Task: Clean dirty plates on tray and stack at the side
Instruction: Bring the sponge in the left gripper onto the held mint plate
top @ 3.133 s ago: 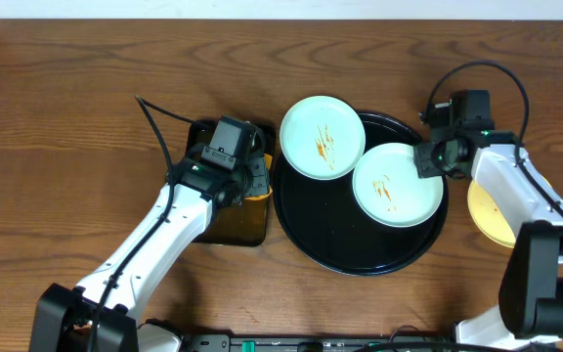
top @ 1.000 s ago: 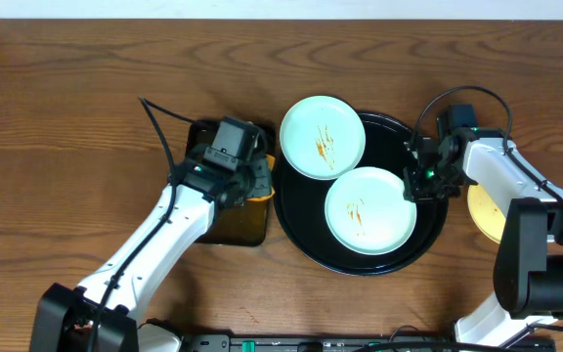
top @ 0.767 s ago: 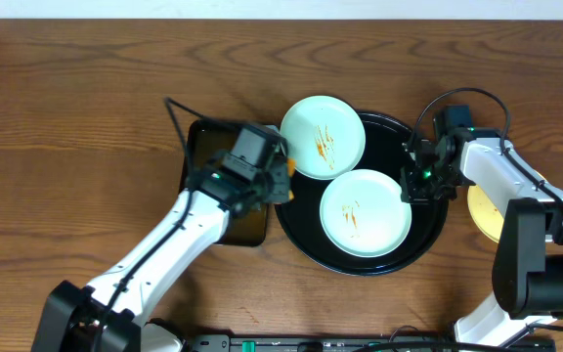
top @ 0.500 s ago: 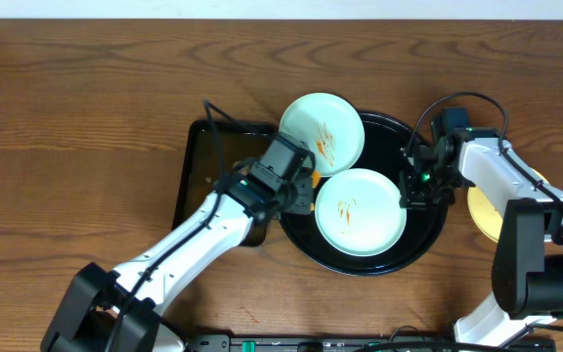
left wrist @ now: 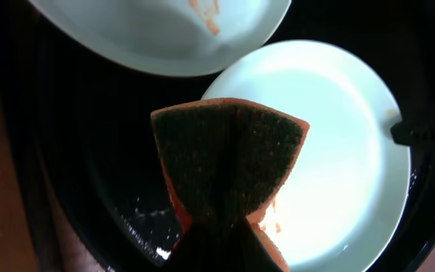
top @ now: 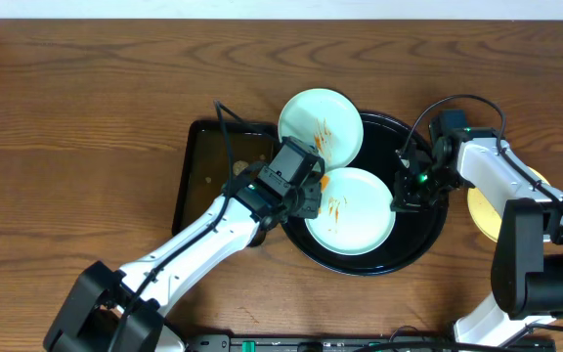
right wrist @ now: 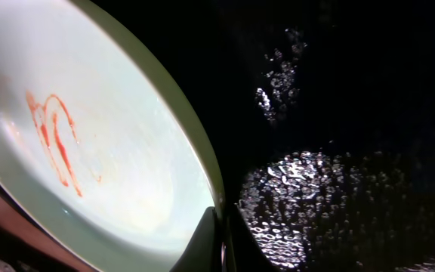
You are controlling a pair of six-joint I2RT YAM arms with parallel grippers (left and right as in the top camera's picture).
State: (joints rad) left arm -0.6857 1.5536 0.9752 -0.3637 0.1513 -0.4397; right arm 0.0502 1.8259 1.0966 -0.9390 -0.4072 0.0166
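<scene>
**Left jaws:** clamped tight on a folded orange sponge with a dark green scouring face (left wrist: 229,162), no gap showing. The sponge sits just ahead of them, over the left edge of the nearer pale mint round plate (top: 360,223). Neither view shows whether it touches the plate. 1 second back these jaws were over the small rectangular black tray (top: 203,176). That tray now lies behind them, with no sponge visible in it.

**Right jaws:** closed on the right rim of that same plate, which is pinched between the tips in the wrist view. They finished closing within the last second. The plate has slid left with them toward the middle of the large round glossy black tray (top: 428,240), which is wet-speckled just beside the tips.

**Between the 2 sets of jaws:** an orange-brown sauce smear (right wrist: 55,143), unwiped.

**Farther out:**
- A 2nd mint plate (top: 306,117), also smeared, rests on the tray's rim beyond the left jaws.
- A pale yellow round plate (top: 484,217) sits off the tray on the brown wood worktop (top: 86,117), outboard of the right jaws and partly under that arm.

**Reading:** the plate is braced and the sponge has arrived, so wiping looks about to start. 2 dirty plates remain.
</scene>
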